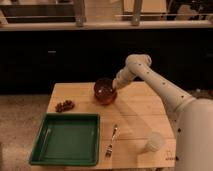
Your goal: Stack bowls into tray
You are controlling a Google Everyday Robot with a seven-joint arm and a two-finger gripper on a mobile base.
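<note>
A: Bowl (105,91) status? Where's it sit?

B: Maroon bowl, tilted toward cam, glossy inside showing. It's at the back of the surface (135,115), near the far edge, well apart from the tray (65,140). Tool (115,86) is at its right rim, touching or nearly so. Looks like the rim is pinched, and the tool is clamped. Can't say if the bowl is lifted or resting.

A: Only one bowl?

B: Only the maroon one in view. No orange one seen.

A: Step in hand, imo?

B: Let go of bowl here. Rim grip on a tilted bowl is weak, so I'd go slow, keep the tilt steady, level it before release, set it low, not drop.

A: Route to tray, later?

B: Front-left, diag. Open wood between bowl and tray. Grapes (64,105) lie just behind the tray's back rim, left of the path; fork (112,141) just beside its right rim. Pass between, clear the raised rim. Cup (154,142) front right, well out of the way.

A: Edges?

B: Bowl is close to the far edge, so pull inward, not back. Tray sits at front-left corner; don't nudge it.
</note>
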